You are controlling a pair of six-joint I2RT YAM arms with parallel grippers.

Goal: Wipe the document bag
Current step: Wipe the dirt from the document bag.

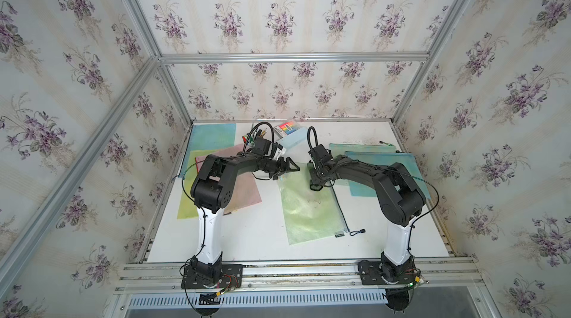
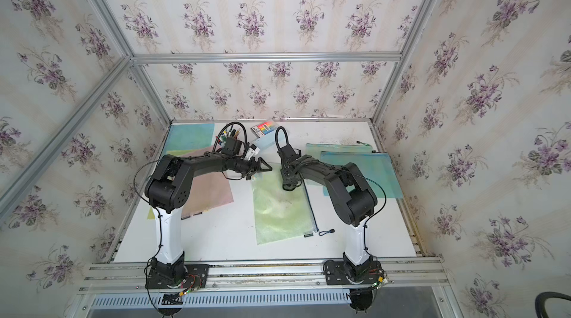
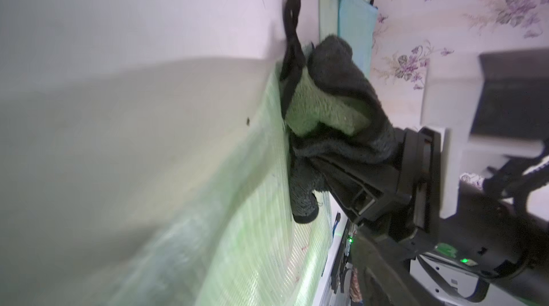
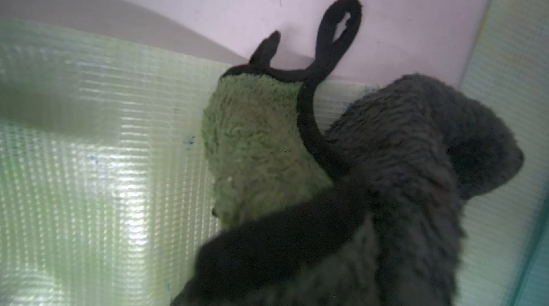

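Grey terry cloth (image 4: 410,147) with a green face is pinched between the narrow fingers of the right gripper (image 1: 314,184), which presses it onto the far end of the document bag (image 1: 309,211). The cloth's black loop (image 4: 338,25) spills past the bag's edge onto the bare table (image 1: 247,236). Across that far end, the left gripper (image 1: 285,172) sits at the bag's other far corner. Its fingers look spread with nothing between them, though the left wrist view is too blurred to confirm contact.

The pale green mesh bag lies flat in the middle of the white table, between the two arms. Its zip runs along the side nearer the right arm.

A pink bag (image 1: 244,191) overlaps a yellow bag (image 1: 185,205) under the left arm. A green bag and a blue bag (image 1: 386,159) lie under the right arm. A marker box (image 1: 285,129) and a pen holder (image 1: 258,139) stand at the back.

Floral wallpaper (image 1: 278,17) covers every wall. An aluminium frame (image 1: 293,57) edges the enclosure, and a slotted rail (image 1: 293,270) carries both arm bases in front.
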